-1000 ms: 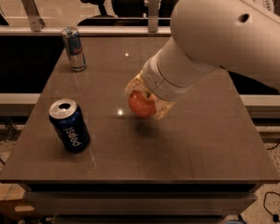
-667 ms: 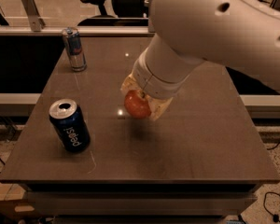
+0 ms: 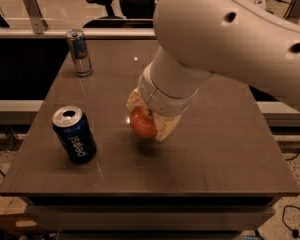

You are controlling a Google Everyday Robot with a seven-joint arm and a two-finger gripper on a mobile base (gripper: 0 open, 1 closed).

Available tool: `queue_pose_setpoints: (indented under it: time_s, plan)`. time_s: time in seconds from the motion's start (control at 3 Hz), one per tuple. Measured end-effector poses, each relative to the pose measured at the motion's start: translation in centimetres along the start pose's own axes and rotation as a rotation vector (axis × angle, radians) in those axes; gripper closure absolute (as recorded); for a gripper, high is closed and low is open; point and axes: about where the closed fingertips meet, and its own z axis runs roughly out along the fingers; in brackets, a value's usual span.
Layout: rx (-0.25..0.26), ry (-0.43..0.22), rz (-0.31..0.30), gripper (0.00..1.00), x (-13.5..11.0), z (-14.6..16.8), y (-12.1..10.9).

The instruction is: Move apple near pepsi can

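Note:
The orange-red apple is held in my gripper a little above the middle of the brown table. The gripper's pale fingers are shut on the apple from both sides, under my big white arm. The dark blue pepsi can stands upright near the table's front left, about a can's height to the left of the apple.
A taller, slimmer silver-and-blue can stands at the table's back left corner. A rail and office chairs lie behind the table. The table's edges drop off at front, left and right.
My arm has carried the apple to the left, toward the pepsi can. The arm now covers more of the upper view. The two cans have not moved.

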Motion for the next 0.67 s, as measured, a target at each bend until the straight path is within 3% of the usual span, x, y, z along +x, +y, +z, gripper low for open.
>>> queue_pose_setpoints:
  time_s: [0.67]
  plan:
    - [0.052, -0.035, -0.009, 1.0, -0.86, 1.73, 0.2]
